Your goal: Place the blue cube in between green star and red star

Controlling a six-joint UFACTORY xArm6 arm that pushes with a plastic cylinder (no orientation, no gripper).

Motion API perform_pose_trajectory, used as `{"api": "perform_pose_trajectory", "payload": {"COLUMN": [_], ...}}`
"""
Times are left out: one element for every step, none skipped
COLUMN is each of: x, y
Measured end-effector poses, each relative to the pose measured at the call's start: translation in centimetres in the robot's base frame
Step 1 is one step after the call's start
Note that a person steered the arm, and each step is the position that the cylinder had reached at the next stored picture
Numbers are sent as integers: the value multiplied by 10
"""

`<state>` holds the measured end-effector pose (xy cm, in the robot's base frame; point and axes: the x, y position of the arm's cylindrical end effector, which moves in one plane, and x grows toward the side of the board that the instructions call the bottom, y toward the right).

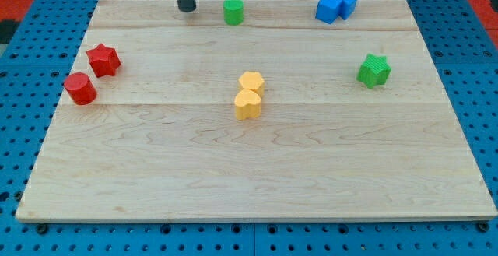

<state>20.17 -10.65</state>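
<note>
No claw was present; my tip point(187, 9) rested at the desk's point(257, 170) top edge, left of the green cylinder point(233, 11). The blue cube point(330, 8) sat top right, above the green star point(374, 70), well apart from the red star point(103, 60).

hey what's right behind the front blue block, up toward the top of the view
A second blue block sits touching behind the front blue block. Its lower left part is covered, so its shape is unclear.
</note>
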Motion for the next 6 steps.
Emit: {"api": "perform_pose_trajectory", "payload": {"x": [9,75,111,78,71,115], "y": [51,116,148,114,162,239]}}
